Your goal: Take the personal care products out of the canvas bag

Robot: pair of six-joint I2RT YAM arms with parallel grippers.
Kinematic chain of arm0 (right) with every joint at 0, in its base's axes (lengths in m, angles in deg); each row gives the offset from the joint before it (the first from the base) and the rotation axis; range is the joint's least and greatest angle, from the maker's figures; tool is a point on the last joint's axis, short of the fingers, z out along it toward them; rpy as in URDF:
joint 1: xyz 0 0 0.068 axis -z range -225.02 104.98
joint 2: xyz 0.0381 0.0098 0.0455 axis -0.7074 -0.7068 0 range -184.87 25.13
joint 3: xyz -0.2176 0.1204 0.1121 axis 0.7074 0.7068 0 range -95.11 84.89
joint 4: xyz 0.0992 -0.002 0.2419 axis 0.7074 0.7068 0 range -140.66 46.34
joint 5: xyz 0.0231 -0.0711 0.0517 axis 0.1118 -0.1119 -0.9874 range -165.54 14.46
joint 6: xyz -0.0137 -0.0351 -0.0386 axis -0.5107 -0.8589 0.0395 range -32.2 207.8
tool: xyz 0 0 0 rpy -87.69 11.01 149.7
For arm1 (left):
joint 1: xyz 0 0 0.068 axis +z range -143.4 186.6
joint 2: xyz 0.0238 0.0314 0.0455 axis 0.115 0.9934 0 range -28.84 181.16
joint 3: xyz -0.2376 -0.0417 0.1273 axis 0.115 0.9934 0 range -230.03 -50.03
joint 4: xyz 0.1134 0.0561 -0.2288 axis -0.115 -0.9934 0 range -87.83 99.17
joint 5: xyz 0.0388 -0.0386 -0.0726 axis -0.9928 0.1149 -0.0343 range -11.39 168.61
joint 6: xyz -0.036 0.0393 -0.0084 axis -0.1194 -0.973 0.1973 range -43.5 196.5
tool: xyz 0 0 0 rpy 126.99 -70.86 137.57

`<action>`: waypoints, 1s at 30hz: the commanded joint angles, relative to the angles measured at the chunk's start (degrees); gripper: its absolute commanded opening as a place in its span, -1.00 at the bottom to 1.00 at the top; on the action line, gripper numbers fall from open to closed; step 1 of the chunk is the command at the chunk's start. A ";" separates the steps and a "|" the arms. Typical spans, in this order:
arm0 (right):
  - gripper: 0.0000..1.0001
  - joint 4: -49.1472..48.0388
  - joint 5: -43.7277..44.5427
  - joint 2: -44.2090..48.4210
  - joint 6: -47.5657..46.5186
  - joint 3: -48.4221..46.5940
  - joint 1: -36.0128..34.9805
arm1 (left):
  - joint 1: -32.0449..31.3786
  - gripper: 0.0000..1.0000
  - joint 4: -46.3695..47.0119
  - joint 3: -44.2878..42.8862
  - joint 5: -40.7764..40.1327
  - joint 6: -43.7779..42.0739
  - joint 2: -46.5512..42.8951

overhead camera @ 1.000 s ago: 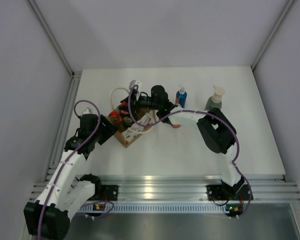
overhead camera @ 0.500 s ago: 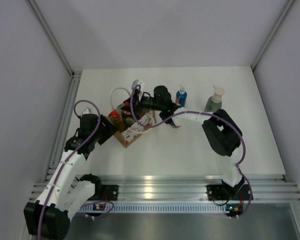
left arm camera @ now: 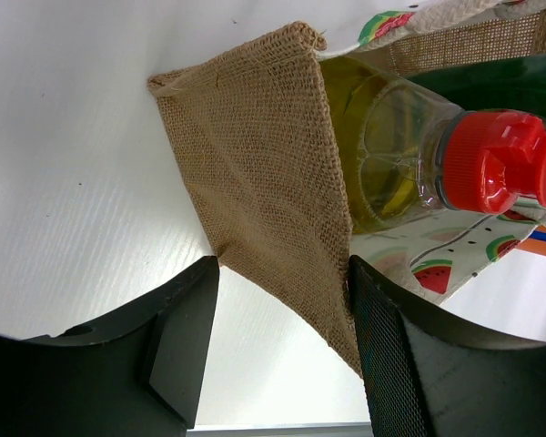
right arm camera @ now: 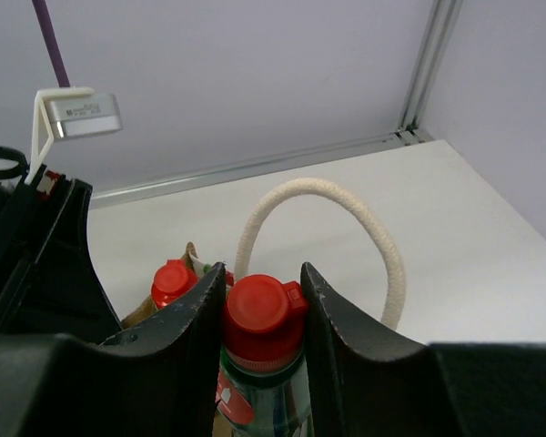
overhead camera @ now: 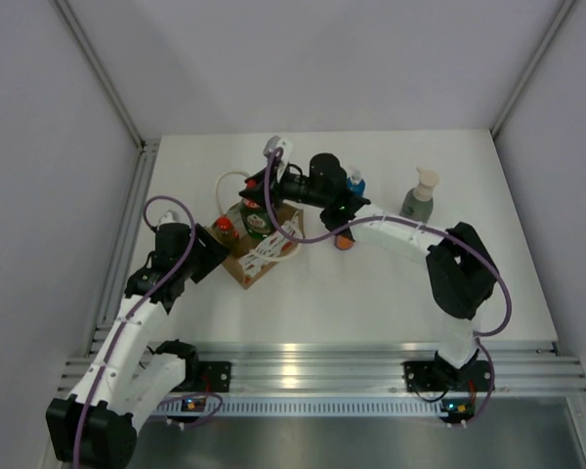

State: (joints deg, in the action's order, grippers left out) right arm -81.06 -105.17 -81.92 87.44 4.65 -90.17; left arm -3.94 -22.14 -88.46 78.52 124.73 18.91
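The canvas bag [overhead camera: 257,256] stands left of centre, a white rope handle [right arm camera: 320,198] looping up behind it. My right gripper [right arm camera: 262,302] is shut on the red cap of the dark green bottle [right arm camera: 266,401], held upright above the bag's mouth [overhead camera: 257,223]. The yellow-green bottle [left arm camera: 387,150] with a red cap [left arm camera: 502,169] stands inside the bag. My left gripper [left arm camera: 282,273] is open and straddles the bag's burlap corner [left arm camera: 264,164]; its right finger [left arm camera: 382,346] touches the cloth, while the left one stands apart.
On the table to the right stand the blue bottle [overhead camera: 354,184] and the grey-green pump bottle [overhead camera: 419,195]. The orange bottle [overhead camera: 344,240] sits partly under my right arm. Walls and frame rails close in the table's back and sides.
My right gripper has risen and shifted back with the dark green bottle, drawing it up out of the bag. The left arm has stayed still.
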 commanded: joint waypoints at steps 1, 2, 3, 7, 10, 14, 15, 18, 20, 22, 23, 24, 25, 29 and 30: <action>-1.00 -0.65 3.69 8.42 -0.69 -7.11 -0.73 | 0.26 0.26 0.64 -0.41 -0.69 -0.50 -0.90; -1.00 2.15 4.31 9.04 -0.78 -8.16 -0.73 | 0.26 0.26 0.64 -0.33 -0.69 -0.42 -0.90; -1.00 3.48 5.01 9.66 -0.96 -8.61 -0.82 | 0.26 0.27 0.72 -0.32 -0.61 -0.33 -0.90; -1.00 7.80 8.00 14.39 -2.54 -9.66 -0.82 | 0.26 0.27 0.72 -0.32 -0.52 0.02 -0.99; -1.00 10.61 9.32 17.30 -4.03 -10.19 -0.65 | 0.26 0.28 0.72 -0.32 -0.43 0.20 -1.08; -1.00 13.16 11.34 20.55 -6.23 -10.37 0.32 | 0.26 0.28 0.72 -0.32 -0.34 0.38 -1.16; -1.00 13.51 12.48 21.87 -6.75 -10.19 0.67 | 0.26 0.28 0.72 -0.24 -0.34 0.46 -1.16; -1.00 14.30 14.59 24.76 -7.02 -8.79 2.16 | 0.26 0.28 0.72 -0.24 -0.17 0.73 -1.16; -1.00 14.48 15.03 26.18 -6.76 -7.47 4.01 | 0.26 0.28 0.81 -0.32 -0.17 0.82 -1.08; -1.00 14.48 16.79 28.64 -6.32 -5.46 5.85 | 0.26 0.28 0.72 -0.32 -0.17 0.64 -1.34; -1.00 14.57 17.32 29.34 -5.88 -4.66 6.55 | 0.26 0.28 0.72 -0.32 -0.17 0.73 -1.43; -1.00 14.57 18.19 30.92 -5.44 -3.87 7.43 | 0.26 0.28 0.72 -0.32 -0.17 0.64 -1.52; -1.00 14.48 18.38 31.80 -5.18 -2.12 9.09 | 0.26 0.28 0.72 -0.24 -0.17 0.73 -1.60; -1.00 14.31 20.13 36.37 -4.12 2.72 13.58 | 0.26 0.28 0.72 -0.06 -0.17 0.73 -1.78; -1.00 14.48 21.27 38.21 -4.03 3.77 14.46 | 0.26 0.28 0.72 0.11 -0.17 0.73 -1.87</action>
State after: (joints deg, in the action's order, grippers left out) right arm -59.75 -86.96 -49.99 82.74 8.03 -78.02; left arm -3.94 -22.14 -88.46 78.56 125.02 18.04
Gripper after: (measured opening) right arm 0.338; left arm 0.638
